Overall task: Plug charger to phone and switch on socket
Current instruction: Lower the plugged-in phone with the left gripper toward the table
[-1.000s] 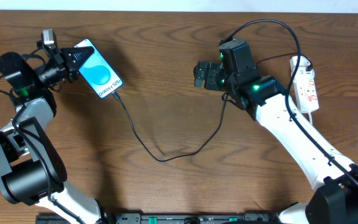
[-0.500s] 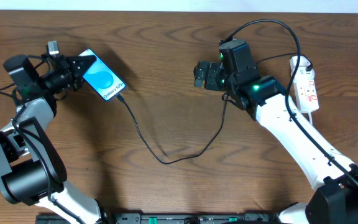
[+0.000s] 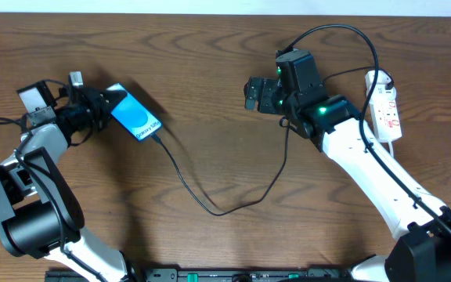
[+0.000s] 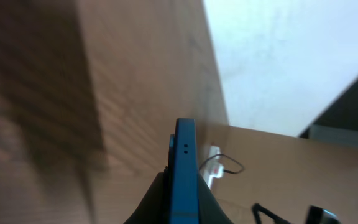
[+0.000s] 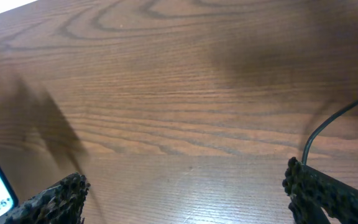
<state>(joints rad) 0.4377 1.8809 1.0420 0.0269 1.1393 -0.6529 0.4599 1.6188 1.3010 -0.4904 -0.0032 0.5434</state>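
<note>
Plainly the power strip (image 3: 387,110) lies lengthwise near-to-far, right of the open right gripper (image 3: 250,93) that faces away, while the far-off left gripper (image 3: 104,108) clamps the phone (image 3: 139,121).

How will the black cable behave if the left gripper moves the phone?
Probably floppy: the cable lies in a loose curve on the table, so it should bend and trail, not resist. It looks thin, so likely light and adding little pull on the phone. Its slack seems ample for small moves.
</note>
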